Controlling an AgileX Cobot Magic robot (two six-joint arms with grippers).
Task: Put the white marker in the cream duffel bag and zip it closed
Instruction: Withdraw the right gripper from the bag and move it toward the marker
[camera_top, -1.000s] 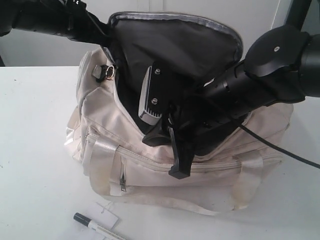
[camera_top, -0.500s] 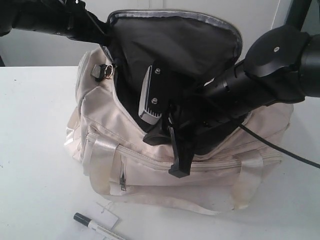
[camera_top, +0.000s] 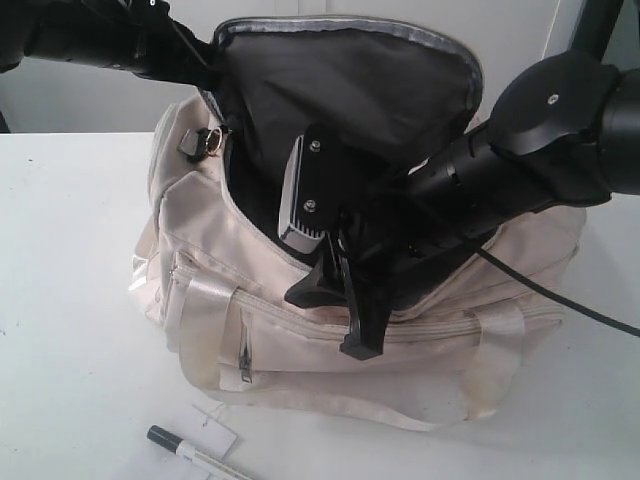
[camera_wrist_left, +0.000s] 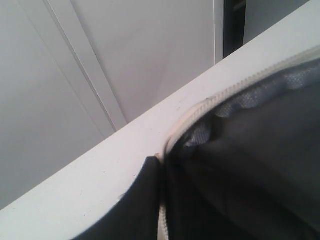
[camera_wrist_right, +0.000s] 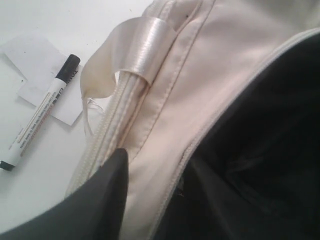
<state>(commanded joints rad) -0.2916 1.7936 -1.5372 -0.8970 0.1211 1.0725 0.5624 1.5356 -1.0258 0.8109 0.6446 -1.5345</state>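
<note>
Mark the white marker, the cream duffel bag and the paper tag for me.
white marker (camera_wrist_right: 39, 111): right wrist view, mid barrel.
cream duffel bag (camera_top: 420, 358): exterior view, front panel.
paper tag (camera_top: 212, 428): exterior view, its centre.

Cream duffel bag (camera_top: 300, 330), plain, yellowish stains low on the front; straps (camera_top: 205, 300) shiny cream; lining (camera_top: 350, 90) dark grey. White marker (camera_wrist_right: 42, 112), black cap, dark and reddish print. White paper tag (camera_wrist_right: 35, 70). White surface (camera_top: 70, 300). Black arms (camera_top: 560, 130).

Exterior view: high, facing cream duffel bag (camera_top: 210, 250) front, whole bag framed. Left wrist: tight on bag's zip edge. Right wrist: tight on bag's front rim, sharing white marker (camera_wrist_right: 40, 115) with exterior.
</note>
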